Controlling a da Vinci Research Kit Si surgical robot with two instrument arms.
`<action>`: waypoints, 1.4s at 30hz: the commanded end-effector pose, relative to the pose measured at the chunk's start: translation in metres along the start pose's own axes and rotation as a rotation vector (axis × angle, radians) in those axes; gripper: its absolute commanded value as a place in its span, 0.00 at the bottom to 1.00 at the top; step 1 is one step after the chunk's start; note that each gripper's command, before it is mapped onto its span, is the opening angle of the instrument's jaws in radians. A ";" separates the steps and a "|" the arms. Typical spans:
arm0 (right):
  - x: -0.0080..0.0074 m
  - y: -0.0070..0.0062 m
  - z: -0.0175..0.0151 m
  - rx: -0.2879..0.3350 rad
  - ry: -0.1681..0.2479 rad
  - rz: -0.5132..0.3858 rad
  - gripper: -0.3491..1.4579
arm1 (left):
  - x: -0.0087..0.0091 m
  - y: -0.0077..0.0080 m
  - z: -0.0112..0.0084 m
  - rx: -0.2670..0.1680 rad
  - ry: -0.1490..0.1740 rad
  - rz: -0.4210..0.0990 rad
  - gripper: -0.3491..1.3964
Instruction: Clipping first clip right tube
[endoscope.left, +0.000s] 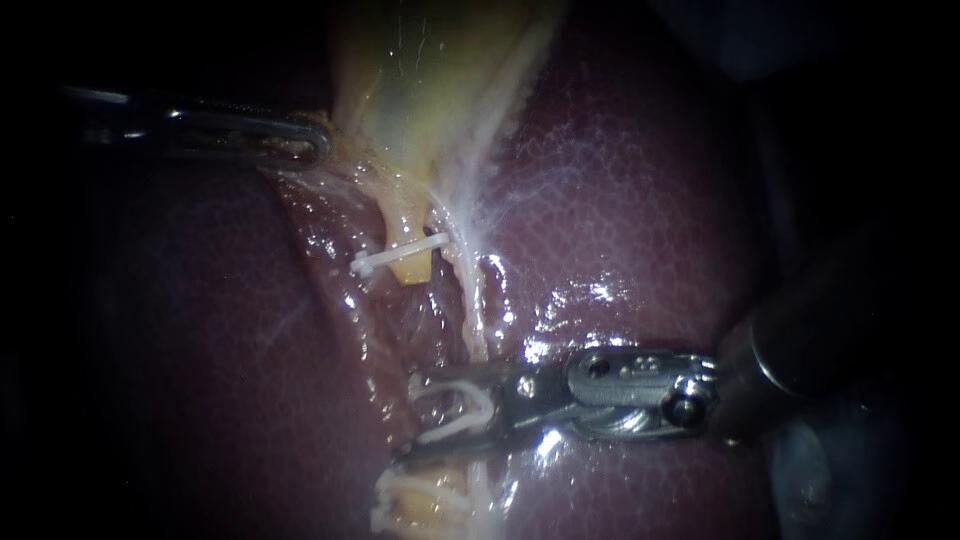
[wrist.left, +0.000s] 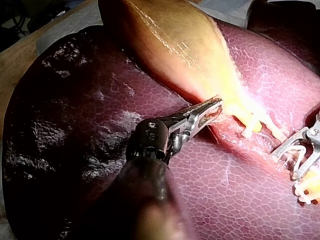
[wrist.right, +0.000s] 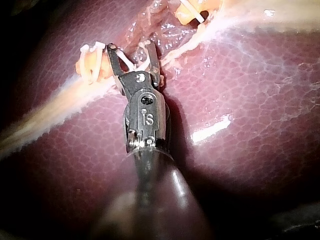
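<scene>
Steel right instrument (endoscope.left: 410, 415) lies level, jaws holding a white V-shaped clip (endoscope.left: 452, 432) opening leftward. Left instrument (endoscope.left: 315, 145) clamps yellow gallbladder (endoscope.left: 420, 80)

Liver (endoscope.left: 650, 200): wet, glossy surface with a fine mottled grain. Gallbladder (endoscope.left: 430, 80): smooth, glistening, thin membrane. Right instrument (endoscope.left: 415, 412) and left instrument (endoscope.left: 305, 145): bright polished metal at the jaws, with dark, smooth shafts. Clip (endoscope.left: 478, 405) in the right jaws and second clip (endoscope.left: 398, 257) on the tube (endoscope.left: 403, 222): white, matt, plastic in look. Tube: moist, shiny.
</scene>
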 end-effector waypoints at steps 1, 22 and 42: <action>0.0001 -0.0001 -0.0001 0.001 0.000 0.000 0.46 | 0.0000 0.0000 0.0000 0.000 0.000 0.000 0.00; 0.0041 -0.0023 -0.0086 0.056 0.003 0.037 0.45 | 0.0000 0.0002 -0.0004 0.003 -0.005 -0.001 0.00; -0.0010 0.0028 -0.0075 0.051 -0.004 0.114 0.45 | 0.0001 0.0003 -0.0005 0.003 -0.005 0.000 0.00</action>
